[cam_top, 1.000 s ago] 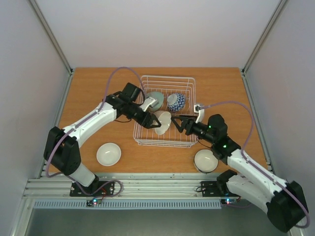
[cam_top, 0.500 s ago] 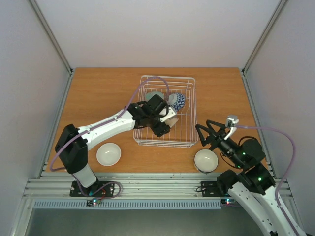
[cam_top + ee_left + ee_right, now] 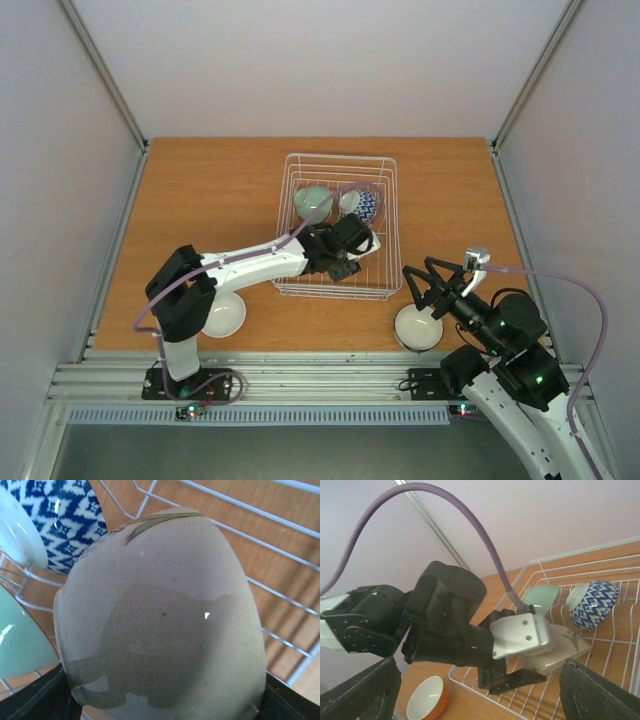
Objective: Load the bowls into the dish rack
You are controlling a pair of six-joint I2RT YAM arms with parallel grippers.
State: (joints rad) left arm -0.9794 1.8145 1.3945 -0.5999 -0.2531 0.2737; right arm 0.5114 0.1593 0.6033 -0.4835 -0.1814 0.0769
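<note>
The top camera looks down from the near side; both wrist cameras face the dish rack, left closest.

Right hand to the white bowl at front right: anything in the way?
Nothing visible stands between the open right hand and that white bowl; the left arm is away at the dish rack.

White dish rack holds tilted green bowl and blue-patterned bowl; left gripper holds beige bowl
</note>
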